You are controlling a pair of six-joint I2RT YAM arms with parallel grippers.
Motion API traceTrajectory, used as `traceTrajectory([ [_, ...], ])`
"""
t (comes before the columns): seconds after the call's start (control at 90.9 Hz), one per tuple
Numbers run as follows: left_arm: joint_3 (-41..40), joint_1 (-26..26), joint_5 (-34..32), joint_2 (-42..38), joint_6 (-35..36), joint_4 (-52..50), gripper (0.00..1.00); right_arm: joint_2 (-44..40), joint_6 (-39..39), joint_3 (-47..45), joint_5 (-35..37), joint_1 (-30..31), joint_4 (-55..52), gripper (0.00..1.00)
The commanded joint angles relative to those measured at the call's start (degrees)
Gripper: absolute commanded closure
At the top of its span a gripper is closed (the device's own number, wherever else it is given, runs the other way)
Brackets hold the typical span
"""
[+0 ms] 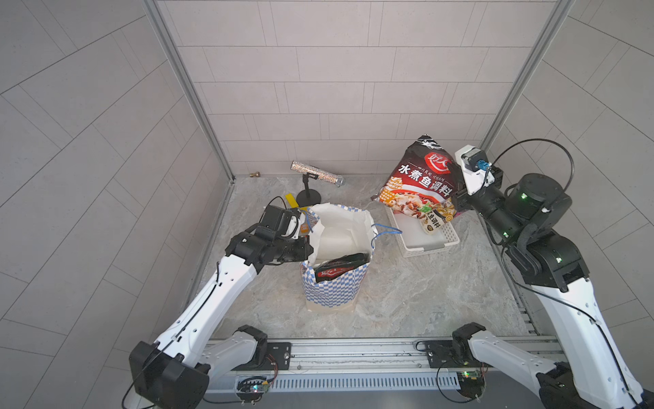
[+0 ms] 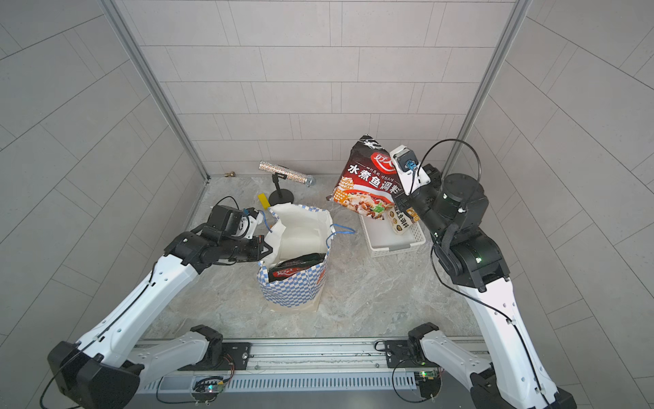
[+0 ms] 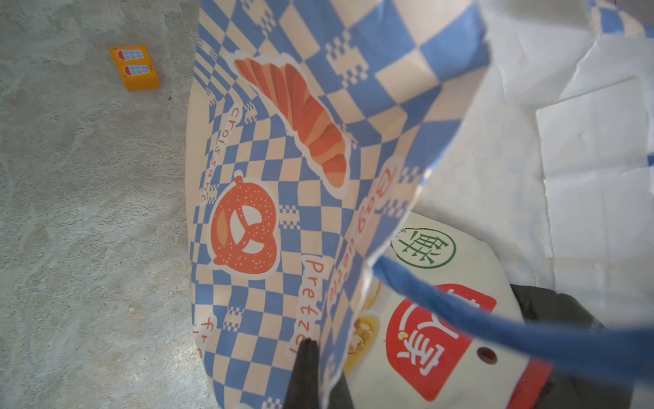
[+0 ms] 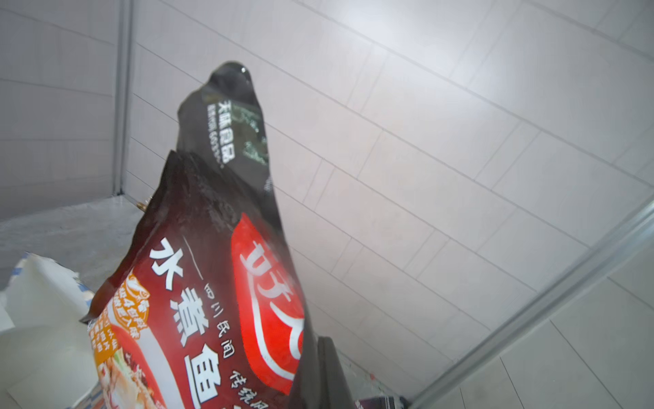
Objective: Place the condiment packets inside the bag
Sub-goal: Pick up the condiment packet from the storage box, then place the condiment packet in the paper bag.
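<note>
— Carrying one across, is that the step in hand?
— Looks like it. The right claw [image 1: 459, 196] is pinched on the side edge of the big maroon packet [image 1: 419, 177]. That packet hangs in the air right of centre in both top views, above the white basket [image 1: 437, 244].
— And the bag?
— The bag [image 1: 332, 292] stands upright on the counter [image 1: 407, 301] at the middle of the frame, mouth open. The left claw [image 1: 308, 248] is pressed together on its rim at the left side. The left wrist view shows a dark finger [image 3: 304, 371] against the checkered paper.
— Anything inside?
— A dark packet [image 1: 339, 270] leans at the near wall, and the left wrist view shows a pale packet [image 3: 435, 318] with a red logo beside it. One more small packet [image 1: 432, 221] lies in the basket, below the held one.
— So next?
— My guess is to swing the maroon packet leftward over the mouth and turn it edge-down, since it looks about as wide as the opening, then let go. The blue handle [image 1: 387, 232] drooping on the right side could snag it.
</note>
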Motion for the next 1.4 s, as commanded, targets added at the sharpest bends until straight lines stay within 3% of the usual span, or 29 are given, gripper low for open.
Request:
traceTrajectory([
  [0.0,-1.0,0.0,-1.9,0.9,0.8,-1.6,1.00,1.2,0.9,4.2,-5.9,1.9,8.9,1.00],
  [0.231,-0.8,0.0,-1.5,1.0,0.9,-1.6,1.00,5.8,7.4,7.4,-13.5,7.1,14.0,1.00],
  [0.407,-0.7,0.0,-1.5,1.1,0.9,-1.5,1.00,8.5,9.2,6.5,-14.1,12.5,16.6,1.00],
  [0.77,-0.8,-0.1,-1.8,0.7,0.8,-1.5,1.00,11.9,12.9,-5.4,-14.2,17.0,23.9,1.00],
  [1.2,-0.8,0.0,-1.9,0.7,0.9,-1.5,1.00,14.1,4.4,-15.5,-3.7,17.0,23.6,1.00],
  [1.387,-0.7,0.0,-2.1,0.5,0.7,-1.6,1.00,14.8,0.4,-18.1,-10.2,17.5,22.2,1.00],
])
